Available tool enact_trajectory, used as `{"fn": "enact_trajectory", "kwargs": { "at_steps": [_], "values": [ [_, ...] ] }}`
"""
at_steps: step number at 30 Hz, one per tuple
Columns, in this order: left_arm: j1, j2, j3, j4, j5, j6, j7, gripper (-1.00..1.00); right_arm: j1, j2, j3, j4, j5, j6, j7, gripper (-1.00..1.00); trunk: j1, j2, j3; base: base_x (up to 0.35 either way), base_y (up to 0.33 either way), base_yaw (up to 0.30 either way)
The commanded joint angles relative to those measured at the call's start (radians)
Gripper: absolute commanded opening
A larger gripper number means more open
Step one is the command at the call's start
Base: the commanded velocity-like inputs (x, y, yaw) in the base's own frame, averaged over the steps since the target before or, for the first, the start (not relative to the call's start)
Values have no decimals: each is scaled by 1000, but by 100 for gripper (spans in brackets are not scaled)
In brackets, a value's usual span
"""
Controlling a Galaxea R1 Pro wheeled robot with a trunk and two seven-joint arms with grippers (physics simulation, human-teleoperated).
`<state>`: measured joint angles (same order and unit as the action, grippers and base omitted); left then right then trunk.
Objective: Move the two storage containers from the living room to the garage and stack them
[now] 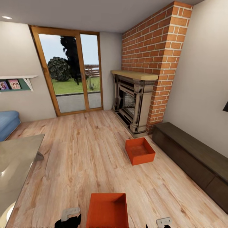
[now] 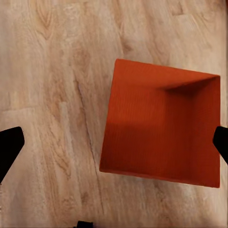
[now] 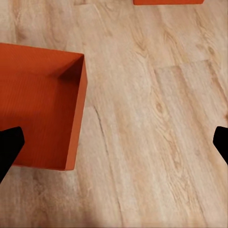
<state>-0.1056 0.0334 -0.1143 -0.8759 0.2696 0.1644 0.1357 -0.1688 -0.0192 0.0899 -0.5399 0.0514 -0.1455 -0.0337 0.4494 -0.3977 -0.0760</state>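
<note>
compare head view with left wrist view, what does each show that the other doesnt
Head view alone: the far storage container near the fireplace, the brick chimney, glass doors, dark bench, and both grippers low in the picture, left gripper, right gripper. Left wrist view alone: that gripper's open fingertips. Shared: the near storage container on the wood plank floor.

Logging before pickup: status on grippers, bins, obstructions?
Both grippers open, empty: left gripper, right gripper. Near container on the plank floor between the arms; far container by the fireplace. Nothing between robot and near container.
</note>
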Motion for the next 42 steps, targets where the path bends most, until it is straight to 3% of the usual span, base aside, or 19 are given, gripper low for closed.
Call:
{"fn": "enact_trajectory", "kwargs": {
  "at_steps": [1, 7, 10, 13, 16, 25, 33, 42],
  "values": [
    [-2, 1, -6, -4, -7, 6, 9, 100, -1, -1, 4, 0, 5, -1, -3, 100, 1, -2, -4, 0, 0, 0],
    [-6, -21, -6, -3, -185, 2, 8, 100, -1, -1, 4, 0, 5, -2, -2, 100, 1, -2, -14, 0, 0, 0],
    [-6, -20, -2, -4, -211, -1, 14, 100, -1, -1, 4, 0, 5, -3, -1, 100, 1, -2, -19, 0, 0, 0],
    [-6, -18, -1, -5, -214, -1, 14, 100, -1, -1, 3, 0, 5, -4, 10, 100, 1, -2, -23, 0, 0, 0],
    [-6, -19, -1, -11, -216, -2, 14, 100, -3, -1, 3, -6, 4, -4, 73, 100, 1, -2, -28, 0, 0, 0],
    [-6, -21, -1, -11, -219, -6, 15, 100, -4, -1, 1, -9, 1, -6, 94, 100, 1, -2, -43, 0, 0, 0],
    [-6, -21, -1, -9, -219, -8, 16, 100, -4, -1, -74, -30, -2, -10, 96, 100, 1, -2, -56, 0, 0, 0],
    [-6, -19, 1, -4, -219, -35, 16, 100, -4, 1, -84, -46, 0, -8, 96, 100, 1, -2, -70, 0, 0, 0]
  ]
}}
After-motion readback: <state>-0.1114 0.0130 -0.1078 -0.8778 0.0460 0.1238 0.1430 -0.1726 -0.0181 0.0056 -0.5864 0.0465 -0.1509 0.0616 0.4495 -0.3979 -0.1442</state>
